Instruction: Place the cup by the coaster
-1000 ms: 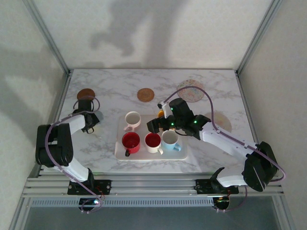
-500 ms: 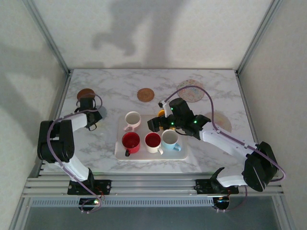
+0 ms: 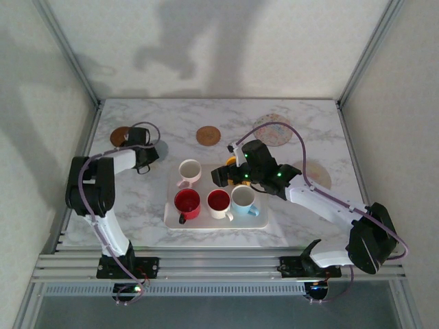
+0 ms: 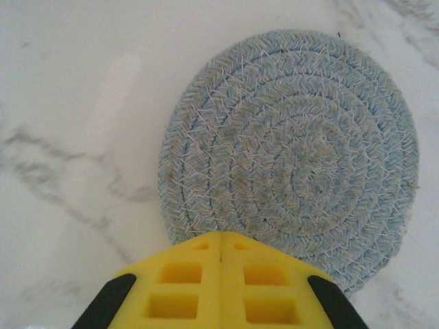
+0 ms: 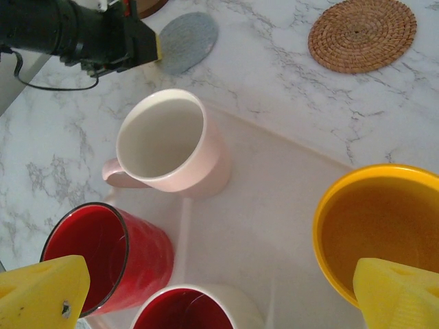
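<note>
The left hand (image 4: 221,284) is fully closed, its yellow fingertips pressed together over the near rim of the blue coaster (image 4: 288,157). It looks as if it is nudging the mat into position rather than carrying it, though I cannot tell whether the rim is pinched between the tips. In the top view that coaster (image 3: 157,147) lies on the tabletop (image 3: 137,205) at 10 o'clock from the tray (image 3: 206,223), just off its corner, probably so a cup can be set down beside it with a short reach.

The right hand (image 3: 223,175) hangs over the tray with its fingers spread as wide as they go and nothing in them. The yellow cup (image 5: 381,226) sits just inside the right finger, which suggests it is the one lined up for pickup (a guess, since the task names no colour). It stands at the tray's 1 o'clock edge. The pink cup (image 5: 168,140) is at 11 o'clock, and the red cup (image 3: 186,203) is at 8 o'clock.

Compared with a second ago, the left arm has swung from 9 o'clock toward 11. The blue coaster now lies farther from the arms and closer to the tray. The right hand has hardly shifted, and the cups are unmoved.
</note>
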`<state>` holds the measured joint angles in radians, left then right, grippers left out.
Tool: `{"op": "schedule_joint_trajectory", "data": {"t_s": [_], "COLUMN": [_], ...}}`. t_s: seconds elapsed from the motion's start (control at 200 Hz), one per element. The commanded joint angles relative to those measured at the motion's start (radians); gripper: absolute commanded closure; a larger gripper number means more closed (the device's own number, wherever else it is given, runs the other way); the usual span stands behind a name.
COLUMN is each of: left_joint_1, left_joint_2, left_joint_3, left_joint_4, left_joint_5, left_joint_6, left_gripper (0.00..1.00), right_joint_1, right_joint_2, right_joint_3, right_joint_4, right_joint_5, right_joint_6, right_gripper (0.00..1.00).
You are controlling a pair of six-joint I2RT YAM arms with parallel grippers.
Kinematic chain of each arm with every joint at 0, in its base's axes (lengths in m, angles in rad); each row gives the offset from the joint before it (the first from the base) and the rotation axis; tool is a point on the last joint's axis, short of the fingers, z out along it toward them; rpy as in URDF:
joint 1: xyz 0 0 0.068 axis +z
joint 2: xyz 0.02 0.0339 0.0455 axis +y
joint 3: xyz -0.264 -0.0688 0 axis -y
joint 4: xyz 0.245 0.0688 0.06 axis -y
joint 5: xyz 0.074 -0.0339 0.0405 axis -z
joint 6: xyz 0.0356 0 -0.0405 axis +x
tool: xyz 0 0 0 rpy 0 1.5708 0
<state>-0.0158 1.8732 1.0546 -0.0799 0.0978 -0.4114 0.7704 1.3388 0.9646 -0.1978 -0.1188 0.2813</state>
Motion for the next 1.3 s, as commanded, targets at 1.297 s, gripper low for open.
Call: {"op": "schedule_joint_trajectory", "data": {"t_s": [1.297], "left_joint_1": [-0.157], "left_joint_2": [0.308], "left_joint_3": [0.387], "left_joint_4": [-0.278], "left_joint_5": [0.025], "left_joint_6": [0.108], "left_gripper": [1.0], "right_joint_1": [0.007], "right_joint_2": [-0.005], "right_joint_3": [-0.024], "right_joint_4": [0.038], "right_joint_5": [0.128], "right_joint_6": [-0.02], "right_gripper": [0.01]}}
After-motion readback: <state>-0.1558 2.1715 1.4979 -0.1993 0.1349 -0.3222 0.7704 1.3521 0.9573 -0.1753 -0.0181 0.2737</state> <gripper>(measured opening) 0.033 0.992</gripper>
